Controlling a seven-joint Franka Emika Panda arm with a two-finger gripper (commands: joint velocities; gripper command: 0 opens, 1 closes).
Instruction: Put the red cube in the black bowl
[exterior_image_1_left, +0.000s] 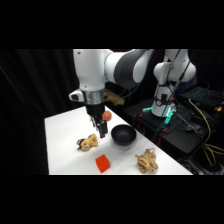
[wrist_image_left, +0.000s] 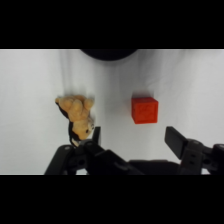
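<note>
The red cube (exterior_image_1_left: 102, 163) lies on the white table near its front edge; in the wrist view the red cube (wrist_image_left: 145, 109) sits a little beyond the fingertips, toward the right finger. The black bowl (exterior_image_1_left: 123, 135) stands to the right of the gripper, and the black bowl (wrist_image_left: 108, 53) shows only as a dark arc at the top of the wrist view. My gripper (exterior_image_1_left: 102, 131) hangs above the table between a small toy and the bowl. Nothing is between the gripper (wrist_image_left: 132, 138) fingers, which stand wide open.
A small tan plush toy (exterior_image_1_left: 88, 143) lies left of the gripper, also seen as the plush toy (wrist_image_left: 76, 116) by the left finger. A beige knobbly object (exterior_image_1_left: 146, 161) sits at the front right. A small orange ball (exterior_image_1_left: 106, 115) is behind the gripper. Cables and equipment (exterior_image_1_left: 200, 110) crowd the right.
</note>
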